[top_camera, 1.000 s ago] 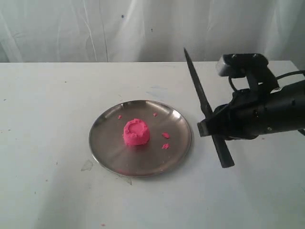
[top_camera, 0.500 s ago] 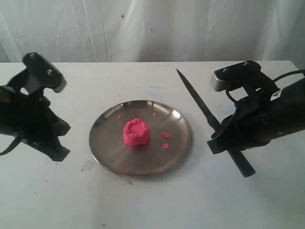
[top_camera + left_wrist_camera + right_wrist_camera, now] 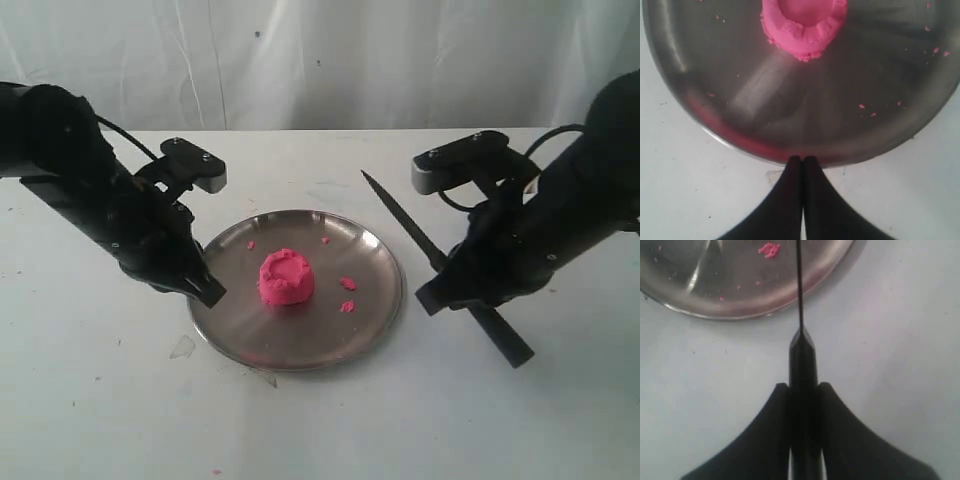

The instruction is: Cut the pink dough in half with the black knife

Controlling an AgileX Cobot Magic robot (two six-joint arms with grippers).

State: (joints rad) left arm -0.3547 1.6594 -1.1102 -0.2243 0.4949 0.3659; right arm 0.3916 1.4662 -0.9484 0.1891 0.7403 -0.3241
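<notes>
Exterior view: a white worktop point(image 3: 90, 400) carries a round metal plate point(image 3: 240, 320), with the pink dough point(image 3: 286, 277) sitting whole near its middle and small pink crumbs point(image 3: 347, 285) scattered beside it. Left fingers point(image 3: 208, 290) are pressed together, empty, at the plate's rim, the dough just ahead of them. Right fingers point(image 3: 440, 290) are clamped on the black knife point(image 3: 400, 220) by its handle, the blade pointing away past the plate's edge.

pink dough point(image 3: 286, 277) on metal plate point(image 3: 240, 330), right claw point(image 3: 440, 288) gripping black knife point(image 3: 400, 220)
</notes>
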